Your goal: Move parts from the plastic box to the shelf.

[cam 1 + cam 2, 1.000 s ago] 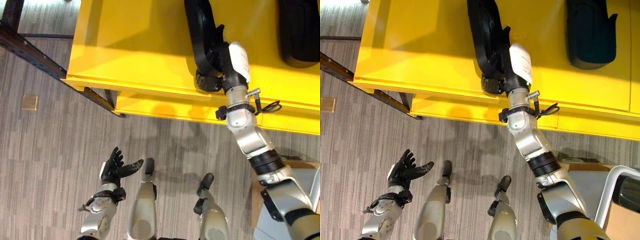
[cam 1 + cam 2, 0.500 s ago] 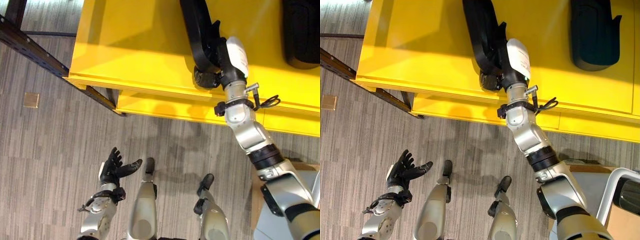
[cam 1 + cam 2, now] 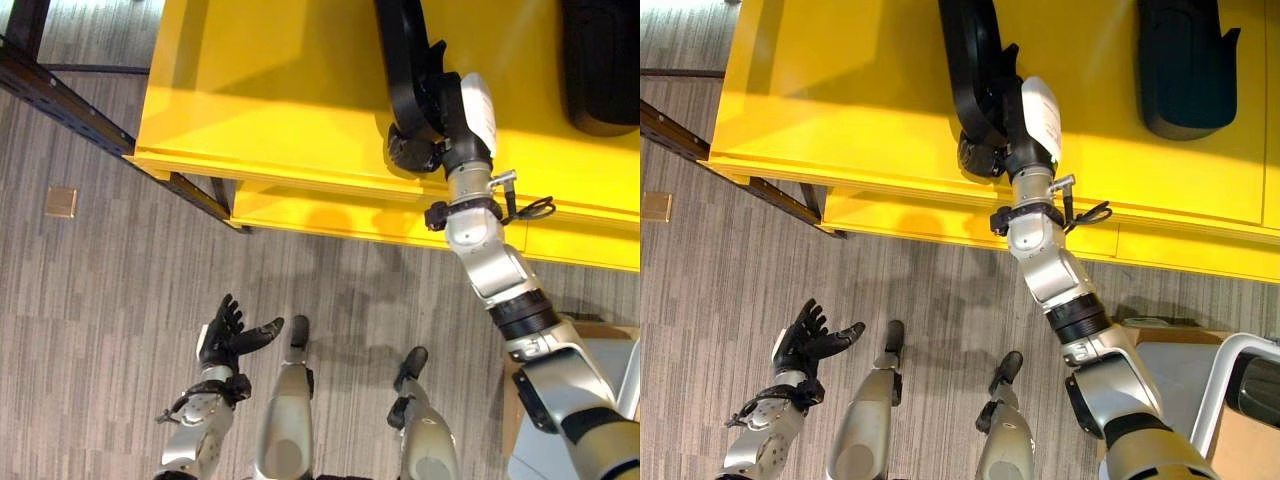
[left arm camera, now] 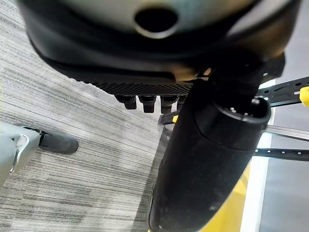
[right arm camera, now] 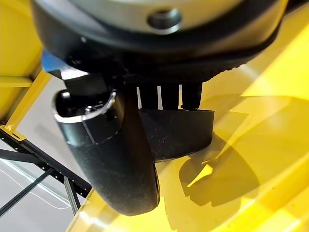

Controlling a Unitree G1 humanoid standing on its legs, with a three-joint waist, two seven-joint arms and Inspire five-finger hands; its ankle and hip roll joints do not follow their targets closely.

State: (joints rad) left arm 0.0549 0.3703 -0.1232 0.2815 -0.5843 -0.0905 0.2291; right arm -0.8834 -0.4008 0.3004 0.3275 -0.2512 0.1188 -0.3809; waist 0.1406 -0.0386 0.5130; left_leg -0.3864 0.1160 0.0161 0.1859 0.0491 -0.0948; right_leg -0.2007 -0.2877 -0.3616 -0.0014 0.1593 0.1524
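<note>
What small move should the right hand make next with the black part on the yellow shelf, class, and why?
Probably let go and draw back. The right hand is curled round the near end of the long black part, which already lies on the yellow shelf. The left hand hangs open, low over the floor.

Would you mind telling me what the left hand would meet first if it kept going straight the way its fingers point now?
Probably the floor. The left hand hangs open low over the floor, fingers aimed mostly down and a little forward, with nothing between them and the floor.
</note>
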